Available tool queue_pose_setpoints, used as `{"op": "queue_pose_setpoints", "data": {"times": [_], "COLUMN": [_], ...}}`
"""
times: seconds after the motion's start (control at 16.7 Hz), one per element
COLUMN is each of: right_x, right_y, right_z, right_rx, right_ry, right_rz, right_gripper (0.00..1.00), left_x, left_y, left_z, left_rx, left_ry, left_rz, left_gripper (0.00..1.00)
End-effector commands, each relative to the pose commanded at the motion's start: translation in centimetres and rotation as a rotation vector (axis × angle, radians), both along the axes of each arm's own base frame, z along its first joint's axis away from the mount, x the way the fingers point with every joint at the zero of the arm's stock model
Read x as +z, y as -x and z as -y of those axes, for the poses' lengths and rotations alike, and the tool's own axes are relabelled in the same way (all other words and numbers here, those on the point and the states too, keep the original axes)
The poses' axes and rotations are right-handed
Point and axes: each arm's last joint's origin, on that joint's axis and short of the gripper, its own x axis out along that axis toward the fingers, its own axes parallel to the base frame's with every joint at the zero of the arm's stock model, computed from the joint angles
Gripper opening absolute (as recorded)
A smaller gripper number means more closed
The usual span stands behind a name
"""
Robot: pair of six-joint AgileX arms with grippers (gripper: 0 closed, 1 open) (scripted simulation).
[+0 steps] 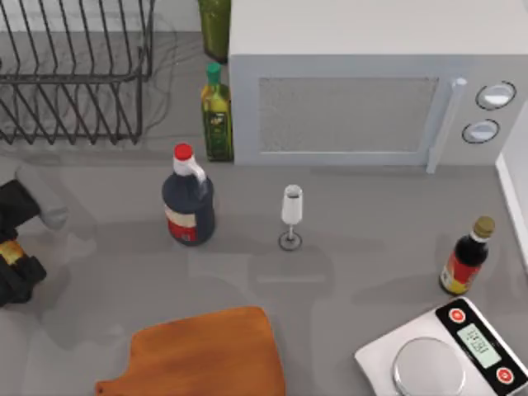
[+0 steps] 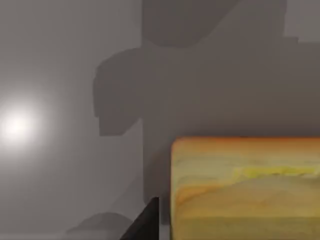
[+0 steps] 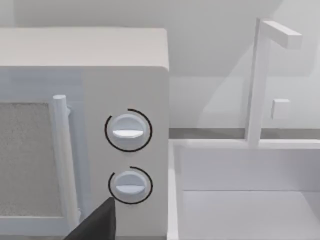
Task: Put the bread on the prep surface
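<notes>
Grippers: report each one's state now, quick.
Left gripper: at the table's left edge, bread close before it; grip cannot be told.
Right gripper: before the microwave's knobs; grip cannot be told.

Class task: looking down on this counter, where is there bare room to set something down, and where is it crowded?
Free: the cutting board, and the grey strip between the wine glass and the small sauce bottle. Crowded: the back, with dish rack, oil bottle and microwave; the scale fills the near right corner.

No lettering can be read anywhere on the table. The display of the white kitchen scale (image 1: 444, 360) shows faint digits too small to make out, and the labels on the dark jug (image 1: 189, 206), the oil bottle (image 1: 217, 113) and the sauce bottle (image 1: 466, 256) are illegible.
</notes>
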Motion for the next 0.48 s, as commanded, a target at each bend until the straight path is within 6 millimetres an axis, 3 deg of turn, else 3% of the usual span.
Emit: {"op": "queue_pose_setpoints", "data": {"times": [0.24, 0.48], "right_x": [0.00, 0.00], "right_y": [0.00, 0.00], "right_z": [0.00, 0.00], "right_rx": [0.000, 0.000], "right_ry": [0.000, 0.000], "right_rz": [0.000, 0.000], "right_gripper": [1.00, 1.00], "left_x": [0.00, 0.00], "left_y": [0.00, 0.00], "left_z": [0.00, 0.00], "left_rx": [0.000, 0.000], "left_ry": [0.000, 0.000], "left_rz": [0.000, 0.000], "left_gripper": [0.02, 0.00]}}
